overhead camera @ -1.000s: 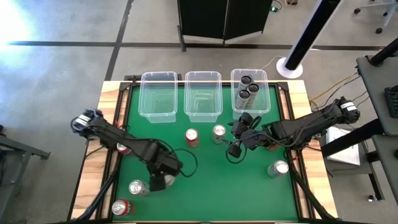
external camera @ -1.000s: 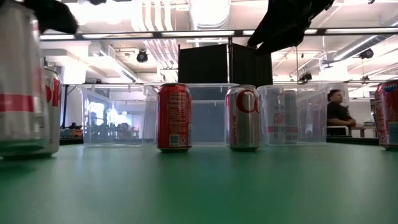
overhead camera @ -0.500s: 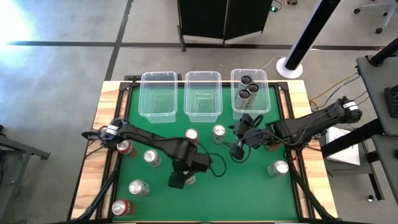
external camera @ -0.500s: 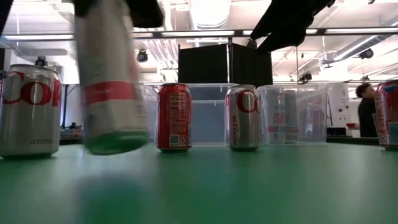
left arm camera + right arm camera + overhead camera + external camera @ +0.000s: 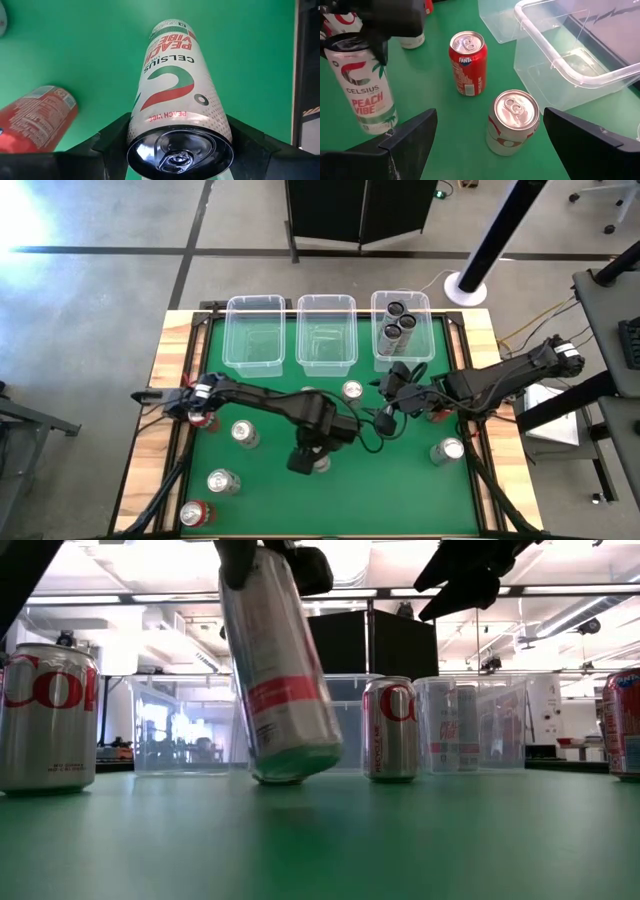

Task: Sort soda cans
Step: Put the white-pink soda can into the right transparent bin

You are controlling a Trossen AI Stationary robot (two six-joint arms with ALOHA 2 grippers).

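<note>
While our left gripper [image 5: 312, 452] stays clamped on a white Celsius Peach Vibe can [image 5: 172, 95], we carry it tilted above the green table [image 5: 400, 500], near the table's centre. In the low view the can [image 5: 280, 670] leans, its base just clear of the surface. Our right gripper [image 5: 385, 418] waits at about two o'clock from the carried can, fingers spread wide, with nothing between them.

From the right wrist we see a red Fanta can [image 5: 467, 62] and a silver-and-red can [image 5: 512, 122] standing close to the carried one, both just in front of the clear bins [image 5: 325, 330]. At the table's one o'clock, the right-hand bin [image 5: 403, 305] already holds three light cans with dark tops [image 5: 397, 325]; the other two bins look empty.

We judge the main risk to be the tilt: swinging low toward the bins, the can's base could clip the Fanta can and topple it. The two arms are also close together, so a careless path could bring them into contact. Other cans at eight o'clock [image 5: 222, 480] remain unsorted.
</note>
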